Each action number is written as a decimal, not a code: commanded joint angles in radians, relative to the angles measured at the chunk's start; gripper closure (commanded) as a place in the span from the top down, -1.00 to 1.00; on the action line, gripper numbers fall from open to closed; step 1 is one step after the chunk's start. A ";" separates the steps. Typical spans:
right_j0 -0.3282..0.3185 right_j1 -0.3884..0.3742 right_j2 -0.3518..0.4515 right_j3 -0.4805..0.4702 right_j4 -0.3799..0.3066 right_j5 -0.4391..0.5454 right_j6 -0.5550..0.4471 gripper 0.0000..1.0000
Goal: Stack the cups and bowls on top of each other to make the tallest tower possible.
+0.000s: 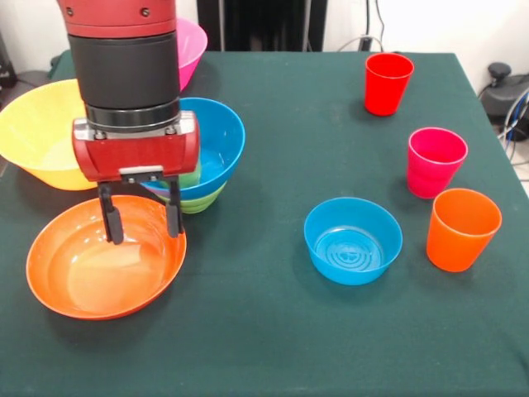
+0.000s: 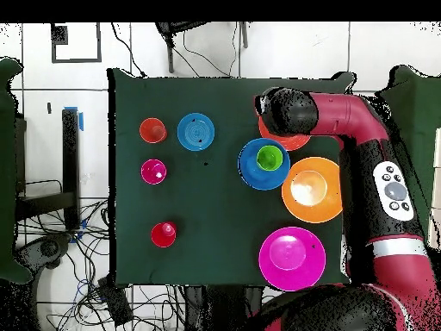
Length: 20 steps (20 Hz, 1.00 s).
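My gripper is open and empty, its fingers hanging well above the shallow orange-red bowl at the front left. Behind it the wide blue bowl sits on the small green bowl, with the light green cup inside it. The red cup, magenta cup and orange cup stand apart at the right. The small blue bowl is to the left of the orange cup. In the overhead view my arm hides the gripper and most of the orange-red bowl.
The big yellow-orange bowl sits at the left edge of the table, close beside my gripper. The big pink bowl is at the back left, partly behind my arm. The green cloth covers the table.
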<state>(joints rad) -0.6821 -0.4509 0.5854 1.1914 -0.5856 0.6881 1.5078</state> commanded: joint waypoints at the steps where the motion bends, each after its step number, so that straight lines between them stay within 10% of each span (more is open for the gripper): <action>1: 0.044 0.037 -0.037 0.005 -0.045 -0.053 -0.001 1.00; 20: 0.049 0.041 -0.048 -0.005 -0.035 -0.062 -0.002 1.00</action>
<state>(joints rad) -0.6663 -0.4357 0.5757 1.1913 -0.5854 0.6468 1.5078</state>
